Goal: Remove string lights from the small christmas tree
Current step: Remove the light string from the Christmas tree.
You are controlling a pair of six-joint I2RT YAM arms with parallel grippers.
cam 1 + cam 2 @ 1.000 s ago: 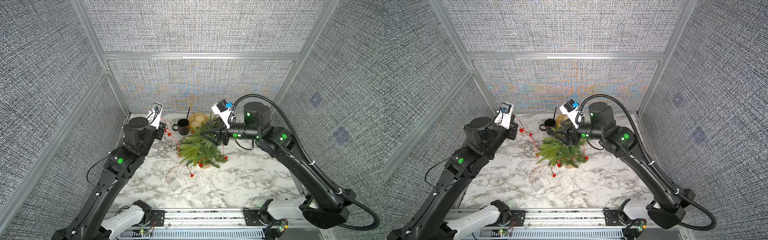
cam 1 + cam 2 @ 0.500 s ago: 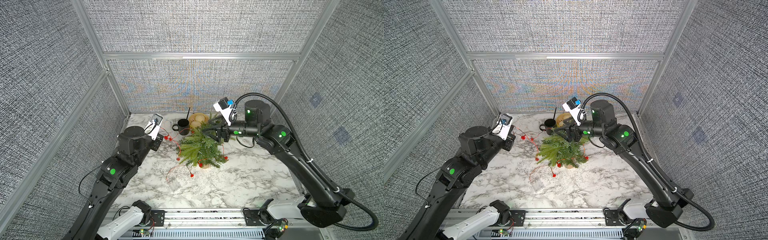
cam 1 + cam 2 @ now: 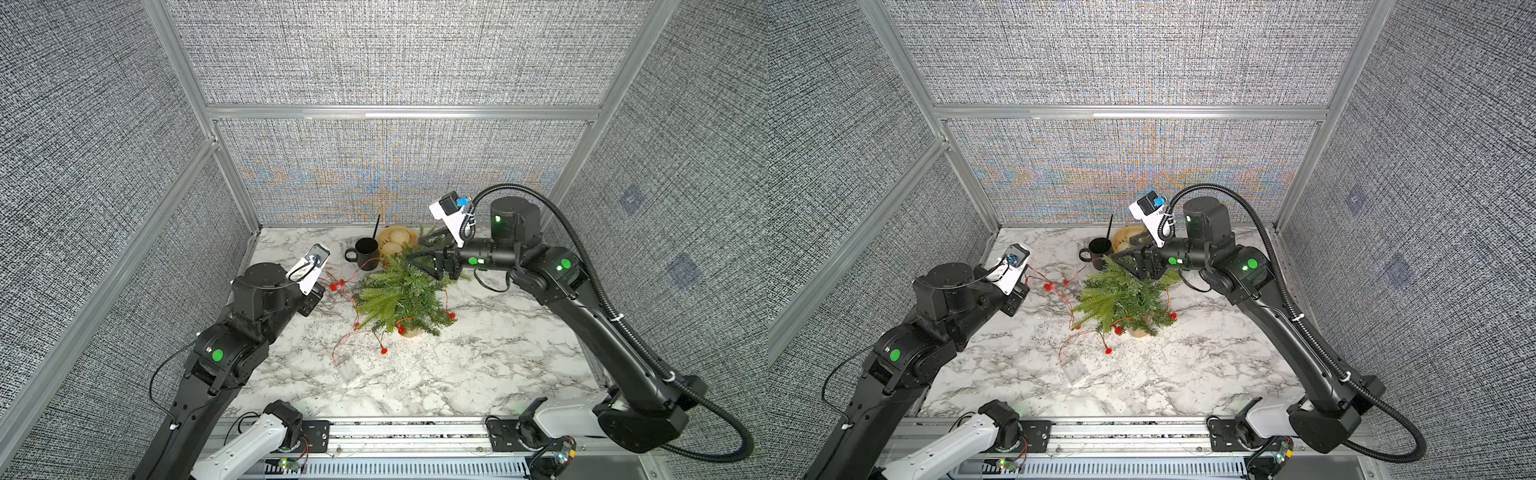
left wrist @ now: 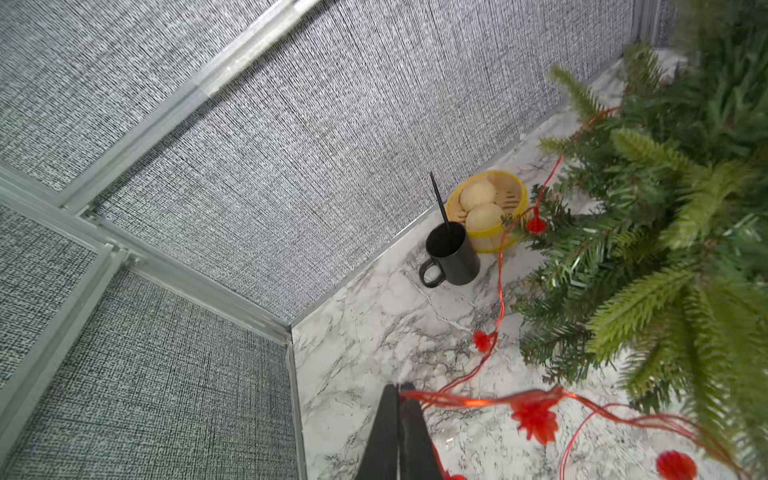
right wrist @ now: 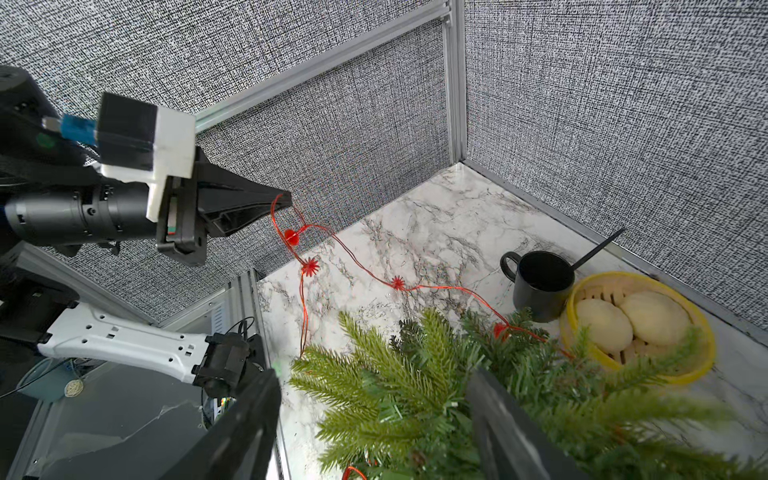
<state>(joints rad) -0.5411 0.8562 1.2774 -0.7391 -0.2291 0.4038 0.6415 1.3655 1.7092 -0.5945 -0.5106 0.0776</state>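
The small christmas tree stands mid-table on a tan base. The string lights, a red wire with red bulbs, run from its fronds leftward to my left gripper, which is shut on the wire above the table. More wire trails forward to a clear battery box lying flat. My right gripper is open at the treetop, its fingers standing on either side of the upper fronds.
A black mug with a stick in it and a yellow basket holding two buns sit at the back wall behind the tree. Fabric walls close in the left, back and right sides.
My left arm has dropped and drawn back toward the front left with the wire in its grip, stretching the strand away from the tree. The right gripper has edged toward the back.
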